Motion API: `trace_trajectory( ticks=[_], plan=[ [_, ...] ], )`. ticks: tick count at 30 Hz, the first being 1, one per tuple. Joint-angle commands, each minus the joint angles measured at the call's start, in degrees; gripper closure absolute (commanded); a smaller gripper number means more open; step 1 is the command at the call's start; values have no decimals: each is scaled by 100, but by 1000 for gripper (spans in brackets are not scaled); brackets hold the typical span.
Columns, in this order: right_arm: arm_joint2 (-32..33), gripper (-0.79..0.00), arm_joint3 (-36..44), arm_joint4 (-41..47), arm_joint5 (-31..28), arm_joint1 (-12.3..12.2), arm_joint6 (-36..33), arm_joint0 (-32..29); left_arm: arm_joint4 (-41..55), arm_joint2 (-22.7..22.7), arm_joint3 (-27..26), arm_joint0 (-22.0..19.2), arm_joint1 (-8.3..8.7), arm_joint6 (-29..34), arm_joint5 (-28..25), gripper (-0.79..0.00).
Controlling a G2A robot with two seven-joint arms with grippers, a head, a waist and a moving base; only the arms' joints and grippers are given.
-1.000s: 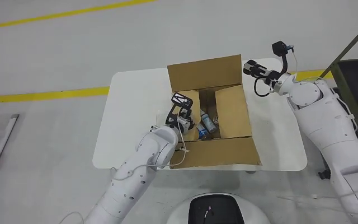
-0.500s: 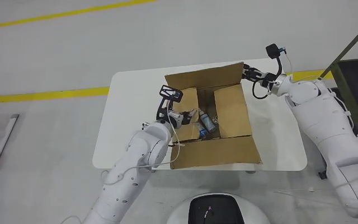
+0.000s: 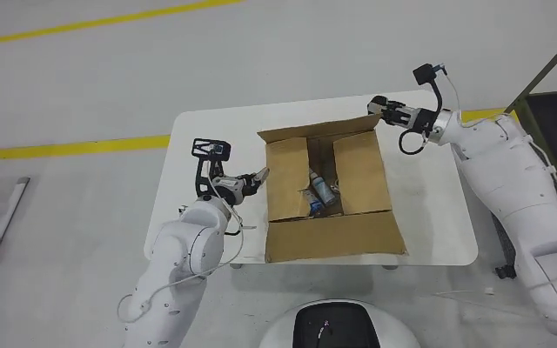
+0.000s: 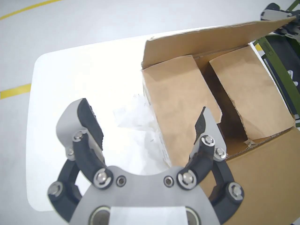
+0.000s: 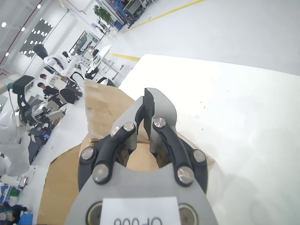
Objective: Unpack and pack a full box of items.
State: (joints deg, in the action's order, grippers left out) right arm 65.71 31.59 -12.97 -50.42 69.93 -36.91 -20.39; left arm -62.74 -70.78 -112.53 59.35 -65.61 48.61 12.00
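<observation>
1. My left fingers (image 4: 90, 118) are spread wide with nothing between them. They hang above the desk (image 4: 70, 71), just beside the left side of the box. In the top view (image 3: 259, 177) one tip overlaps the edge of the left flap; I cannot tell whether it touches.
2. My right fingers (image 5: 148, 104) are pressed together behind the far right corner of the back flap (image 3: 318, 132), which stands raised. In their own wrist view the shut fingers push the flap from behind. The left wrist view shows the cardboard corner in front of them.
3. The box (image 3: 335, 237) sits open near the middle of the desk. Its front flap is folded out flat, and its two side flaps fold in over the opening.
4. In the gap between the side flaps I can make out a couple of bottles (image 3: 320, 187), white and blue, lying at the bottom. The side flaps hide whatever else is inside.
5. A crumpled clear plastic sheet (image 4: 133, 115) lies on the desk against the box's left wall. Glare washes it out, so its outline is hard to trace.
</observation>
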Motion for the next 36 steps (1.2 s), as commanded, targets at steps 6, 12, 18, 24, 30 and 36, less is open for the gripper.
trace_trajectory(
  ticks=[6, 12, 18, 24, 30, 36],
  plan=[
    [-87, 0, 456, -625, -435, -99, 25, -95, 65, -215, -145, 251, -1, -16, 341, -785],
    [-172, 0, 1128, -1007, -471, -188, -123, -432, 65, -215, -145, 251, -1, -16, 341, -785],
    [-222, 0, 1763, -1285, -51, -261, -119, -930, 65, -215, -145, 251, -1, -16, 341, -785],
    [-210, 0, 2352, -1453, 525, -294, 231, -1384, 177, -274, -230, 432, -2, -229, 140, -785],
    [-147, 0, 2772, -1472, 865, -335, 350, -1668, -424, -636, -400, 1128, 106, 22, -410, -785],
    [-118, 0, 2969, -1446, 1050, -359, 355, -1792, -838, -1241, -435, 2061, 204, 141, -695, -785]
  ],
)
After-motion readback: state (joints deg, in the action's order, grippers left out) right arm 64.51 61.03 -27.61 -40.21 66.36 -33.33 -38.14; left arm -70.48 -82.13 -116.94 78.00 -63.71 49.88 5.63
